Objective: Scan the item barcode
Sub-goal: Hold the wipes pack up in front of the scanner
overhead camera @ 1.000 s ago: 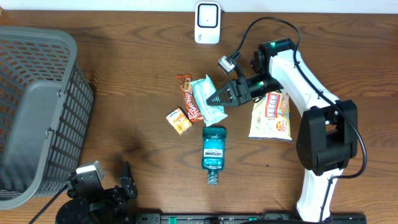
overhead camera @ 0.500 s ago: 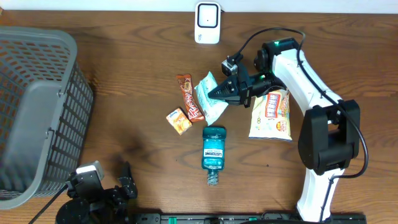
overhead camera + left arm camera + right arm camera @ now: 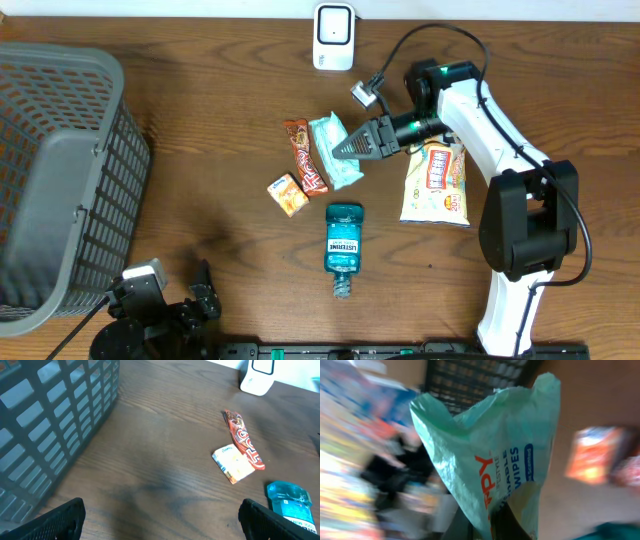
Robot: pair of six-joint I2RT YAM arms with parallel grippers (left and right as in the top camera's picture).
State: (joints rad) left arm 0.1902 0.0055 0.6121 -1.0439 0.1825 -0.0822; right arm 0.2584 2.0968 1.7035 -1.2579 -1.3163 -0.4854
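While your right hand (image 3: 340, 152) pinches the wipes pack (image 3: 328, 131) short of the scanner (image 3: 333, 36) | left hand (image 3: 165, 520) wide, empty | scan not done.

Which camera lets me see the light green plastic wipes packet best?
The right wrist view: the light green plastic wipes packet fills the picture, close enough to read its printing. The overhead view shows it small, pinched by the right gripper. The left wrist view shows none of it that I can make out.
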